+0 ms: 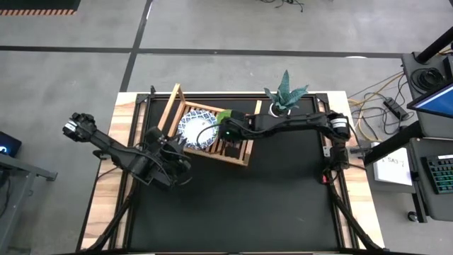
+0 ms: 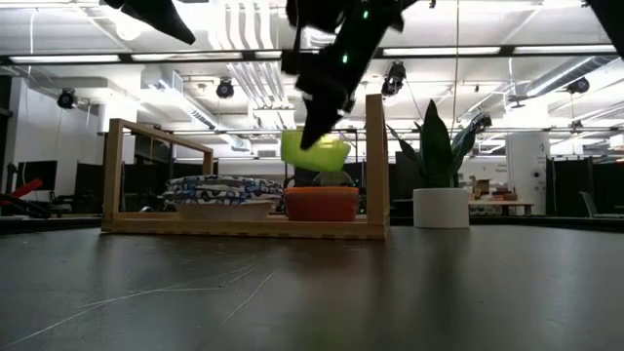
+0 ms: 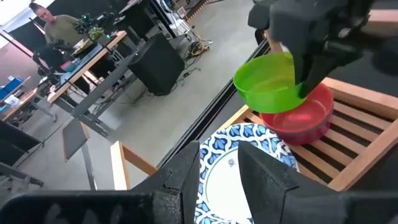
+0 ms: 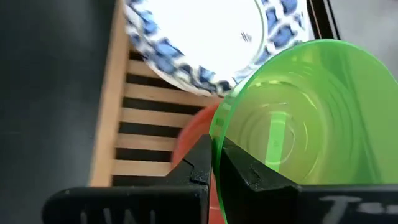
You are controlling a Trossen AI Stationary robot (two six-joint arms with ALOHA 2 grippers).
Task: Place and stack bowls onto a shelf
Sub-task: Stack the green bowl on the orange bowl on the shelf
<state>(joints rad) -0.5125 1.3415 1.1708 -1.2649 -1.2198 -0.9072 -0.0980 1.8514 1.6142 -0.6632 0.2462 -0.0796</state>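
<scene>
Right gripper (image 4: 214,163) closed on the rim of the green bowl (image 4: 298,124), pinching the wall edge-on between both fingers. Green bowl held tilted in the air just above the red bowl (image 3: 301,118), not yet touching it; carried that way, presumably, to drop into the red bowl and nest. Red bowl seated on the slats of the shelf (image 1: 241,157), at the right end, beside the raised frame there. Beside the red bowl on the shelf, toward the other end: stack of white plates with blue patterned rims (image 2: 222,190), close to the red bowl; contact between them not determinable.

Left gripper (image 3: 217,180) parked just off the shelf's long side nearest the white stack, fingers parted, holding nothing; apparently waiting.

Surroundings: potted plant in a white pot (image 2: 441,207) standing beyond the shelf end that carries the red bowl, near but apart from it. Upright post of the shelf (image 2: 374,161) rising next to the held bowl. A person at a desk in the room, well away from the shelf.

Obstructions, judged: rim of the white stack and the upright post both close to the lowering path; tilt needs levelling before release, otherwise green bowl likely to sit crooked.
</scene>
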